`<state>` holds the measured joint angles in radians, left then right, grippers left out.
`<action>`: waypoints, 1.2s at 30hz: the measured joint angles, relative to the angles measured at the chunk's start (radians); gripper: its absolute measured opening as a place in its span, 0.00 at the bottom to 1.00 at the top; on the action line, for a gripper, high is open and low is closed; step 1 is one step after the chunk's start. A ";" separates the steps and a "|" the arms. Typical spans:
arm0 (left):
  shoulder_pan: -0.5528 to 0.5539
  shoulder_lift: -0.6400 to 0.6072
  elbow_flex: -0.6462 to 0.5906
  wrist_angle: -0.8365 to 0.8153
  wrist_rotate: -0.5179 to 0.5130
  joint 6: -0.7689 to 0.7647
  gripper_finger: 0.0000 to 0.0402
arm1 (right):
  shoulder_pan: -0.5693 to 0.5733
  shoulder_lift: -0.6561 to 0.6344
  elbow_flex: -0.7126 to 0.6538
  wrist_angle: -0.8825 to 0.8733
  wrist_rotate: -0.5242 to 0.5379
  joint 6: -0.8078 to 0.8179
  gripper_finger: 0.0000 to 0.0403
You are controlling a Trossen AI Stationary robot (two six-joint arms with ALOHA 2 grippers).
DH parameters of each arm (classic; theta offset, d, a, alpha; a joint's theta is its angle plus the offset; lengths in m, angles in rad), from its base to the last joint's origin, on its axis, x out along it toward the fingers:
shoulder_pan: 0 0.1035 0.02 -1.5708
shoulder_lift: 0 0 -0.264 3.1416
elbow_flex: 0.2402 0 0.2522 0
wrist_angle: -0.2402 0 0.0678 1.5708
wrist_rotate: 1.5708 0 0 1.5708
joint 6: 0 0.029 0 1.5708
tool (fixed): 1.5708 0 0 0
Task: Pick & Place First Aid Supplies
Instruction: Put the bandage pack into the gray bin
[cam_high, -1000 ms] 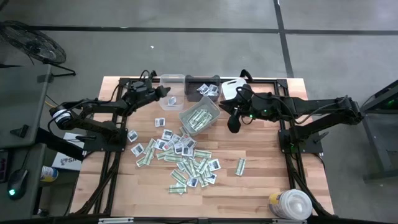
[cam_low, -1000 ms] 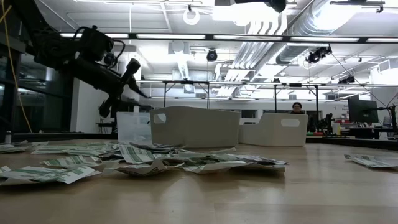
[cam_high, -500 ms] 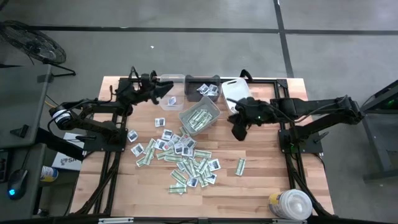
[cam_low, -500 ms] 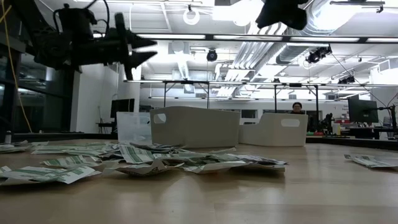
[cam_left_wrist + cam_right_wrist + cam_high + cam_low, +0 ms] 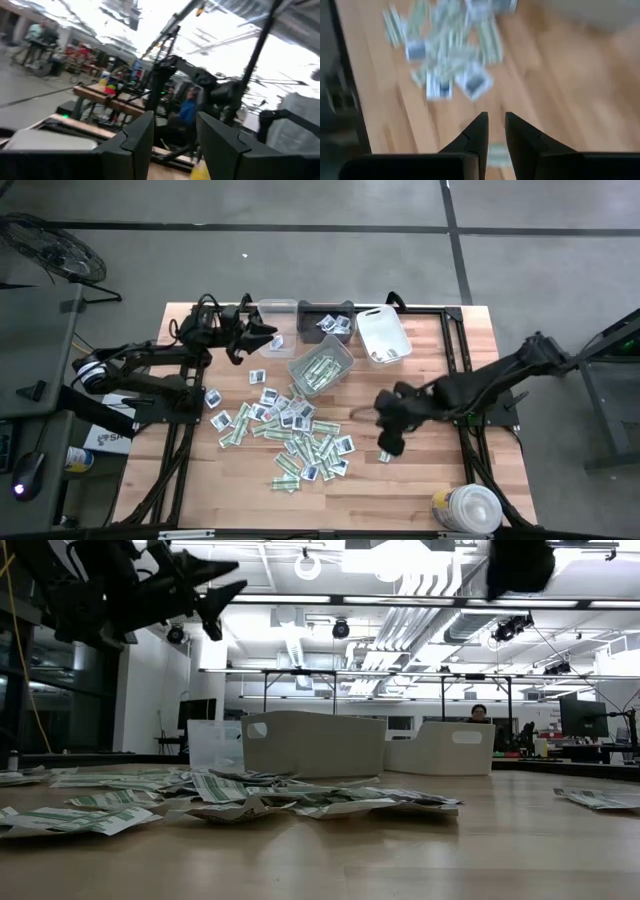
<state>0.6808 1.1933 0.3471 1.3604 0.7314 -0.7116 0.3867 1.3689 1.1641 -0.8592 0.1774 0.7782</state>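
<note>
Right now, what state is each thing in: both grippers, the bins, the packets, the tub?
Left gripper: open, empty, raised by the clear bin.
Right gripper: narrow gap, empty, above a lone strip.
Packet pile: loose on the table.
Tilted clear bin: holds green strips.
Dark bin: holds white packets.
White bin: nearly empty.
Clear bin: holds one white packet.
Tub: upright, lid on.

left arm: raised, reaching level along the far side | left gripper (image 5: 222,588): fingers parted, nothing between them | right arm: stretched forward and low over the middle | right gripper (image 5: 386,442): pointing down, fingers (image 5: 477,131) narrowly apart, nothing between them
</note>
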 joint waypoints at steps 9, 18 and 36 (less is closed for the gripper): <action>-0.096 -0.079 0.000 -0.001 0.049 0.000 0.37 | 0.077 0.198 0.000 -0.031 -0.194 0.089 0.29; -0.202 -0.093 0.000 -0.003 0.107 0.020 0.37 | 0.152 0.357 0.000 0.072 -0.212 0.057 0.47; -0.277 -0.093 0.000 -0.062 0.129 0.087 0.37 | 0.202 0.510 0.000 0.080 -0.073 0.052 0.40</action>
<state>0.4038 1.1004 0.3470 1.2988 0.8605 -0.6247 0.5886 1.8785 1.1637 -0.7790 0.1044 0.8301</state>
